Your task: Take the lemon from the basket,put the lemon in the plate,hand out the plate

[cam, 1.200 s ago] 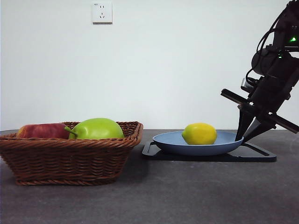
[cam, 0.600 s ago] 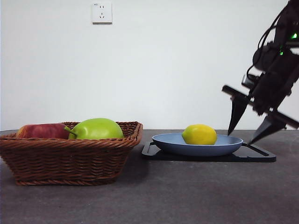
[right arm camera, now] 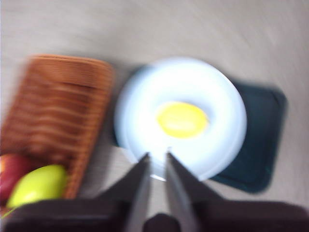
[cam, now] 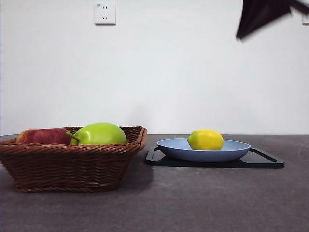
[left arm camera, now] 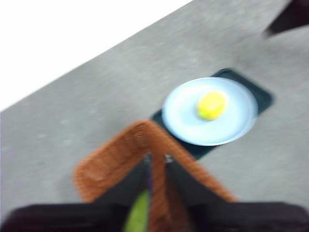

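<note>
The yellow lemon (cam: pixel 205 139) lies in the light-blue plate (cam: pixel 236 151), which rests on a black tray (cam: pixel 270 162). The wicker basket (cam: pixel 72 164) stands to the left of the plate. My right gripper (right arm camera: pixel 158 155) is shut and empty, high above the near rim of the plate (right arm camera: pixel 140 96), with the lemon (right arm camera: pixel 182 119) below it. In the front view it shows only as a dark tip (cam: pixel 256 19) at the top right. My left gripper (left arm camera: pixel 157 158) is shut and empty, high over the basket (left arm camera: pixel 120 154). The left wrist view also shows the lemon (left arm camera: pixel 212 105) in the plate (left arm camera: pixel 183 121).
A green stemmed fruit (cam: pixel 99 134) and a red apple (cam: pixel 43 136) lie in the basket. The black tray has handles at both ends. A white wall with a socket (cam: pixel 105 13) stands behind the table.
My right gripper has let go of the plate's right rim, risen from the plate's right side to the top of the front view, and shut. The lemon and plate have stayed in place.
</note>
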### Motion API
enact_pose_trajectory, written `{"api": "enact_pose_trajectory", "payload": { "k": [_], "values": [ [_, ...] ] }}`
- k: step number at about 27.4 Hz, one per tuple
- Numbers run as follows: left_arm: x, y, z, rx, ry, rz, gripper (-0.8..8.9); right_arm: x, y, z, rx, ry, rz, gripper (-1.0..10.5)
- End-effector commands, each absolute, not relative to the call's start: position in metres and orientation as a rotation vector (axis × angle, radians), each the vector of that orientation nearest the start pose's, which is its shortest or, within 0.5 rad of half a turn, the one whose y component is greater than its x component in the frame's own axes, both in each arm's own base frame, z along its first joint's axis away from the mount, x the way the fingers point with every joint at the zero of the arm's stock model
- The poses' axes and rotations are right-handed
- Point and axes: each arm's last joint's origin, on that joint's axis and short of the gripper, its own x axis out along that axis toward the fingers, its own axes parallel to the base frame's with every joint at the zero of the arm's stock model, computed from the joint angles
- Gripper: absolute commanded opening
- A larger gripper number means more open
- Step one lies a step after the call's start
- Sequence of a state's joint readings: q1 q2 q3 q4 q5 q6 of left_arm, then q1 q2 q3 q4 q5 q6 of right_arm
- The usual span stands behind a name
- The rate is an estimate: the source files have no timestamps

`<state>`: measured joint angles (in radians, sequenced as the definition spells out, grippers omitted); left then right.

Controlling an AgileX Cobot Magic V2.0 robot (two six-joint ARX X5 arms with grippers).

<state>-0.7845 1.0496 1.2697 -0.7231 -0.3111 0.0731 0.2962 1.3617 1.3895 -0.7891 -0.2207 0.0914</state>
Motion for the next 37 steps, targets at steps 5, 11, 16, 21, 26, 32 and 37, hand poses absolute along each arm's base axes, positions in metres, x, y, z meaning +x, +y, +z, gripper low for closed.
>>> {"api": "enact_pose_trajectory", "payload": {
  "k": [5,11,16,21,26,32,37],
  "values": [
    [0.163,-0.106,0.395,0.347,0.468,-0.408,0.06,0.195,0.113,0.408,-0.14,0.547,0.425,0.0],
    [0.152,-0.082,0.37,0.274,0.396,-0.376,0.06,0.156,0.104,0.403,-0.147,0.369,0.37,0.0],
    [0.134,-0.067,0.339,0.223,0.356,-0.37,0.06,0.134,0.089,0.371,-0.102,0.243,0.359,0.0],
    [0.118,-0.059,0.305,0.12,0.325,-0.386,0.06,0.116,0.075,0.328,-0.056,0.128,0.359,0.0],
    [0.104,-0.052,0.287,0.018,0.255,-0.414,0.06,0.102,0.065,0.296,-0.004,0.08,0.361,0.0],
    [0.103,-0.052,0.287,0.015,0.26,-0.426,0.08,0.102,0.064,0.293,-0.01,0.099,0.358,0.0],
    [0.105,-0.053,0.286,0.018,0.27,-0.426,0.08,0.102,0.065,0.293,-0.011,0.102,0.358,0.0]
  ]
}}
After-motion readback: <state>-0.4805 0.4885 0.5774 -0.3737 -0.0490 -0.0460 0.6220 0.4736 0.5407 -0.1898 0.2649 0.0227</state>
